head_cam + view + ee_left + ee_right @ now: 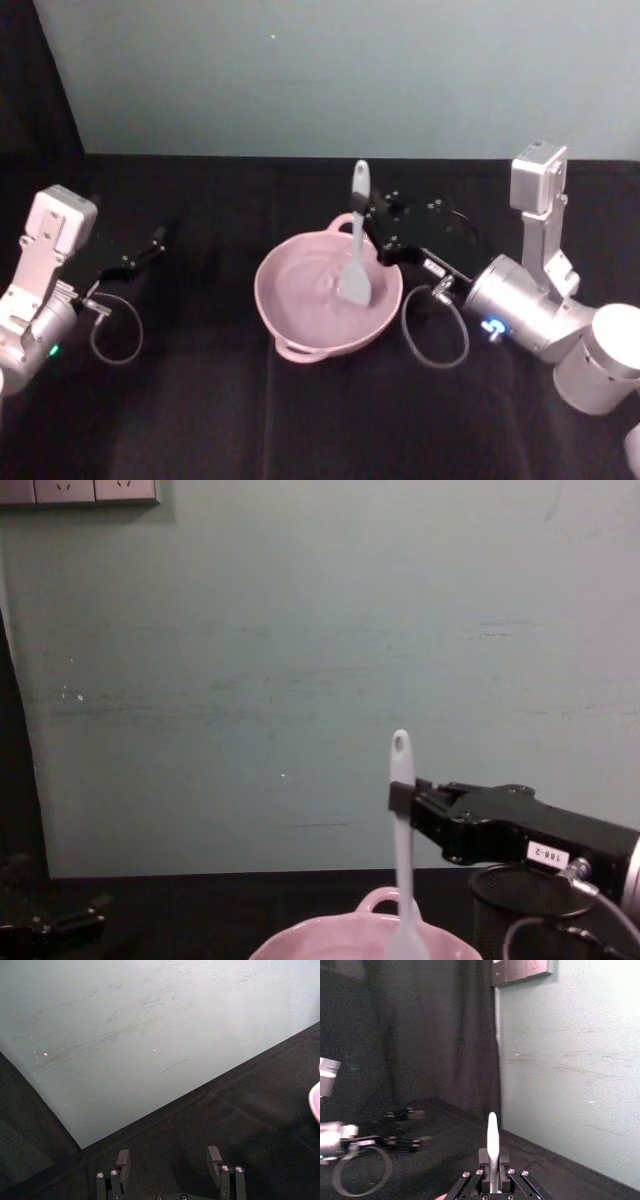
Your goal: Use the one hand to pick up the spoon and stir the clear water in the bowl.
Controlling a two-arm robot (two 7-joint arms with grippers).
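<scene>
Left of the head view: your left hand [148, 248] sits idle over the dark surface [200, 400], fingers spread wide. At centre is the pink bowl [268, 305]. The white spoon [357, 235] stands upright in it, its head in the water [315, 285]. From the right, your right hand [370, 222] clamps the upper handle. The spoon looks light, thin and probably a little flexible and slick, so a firm hold at mid-handle suits it best.
</scene>
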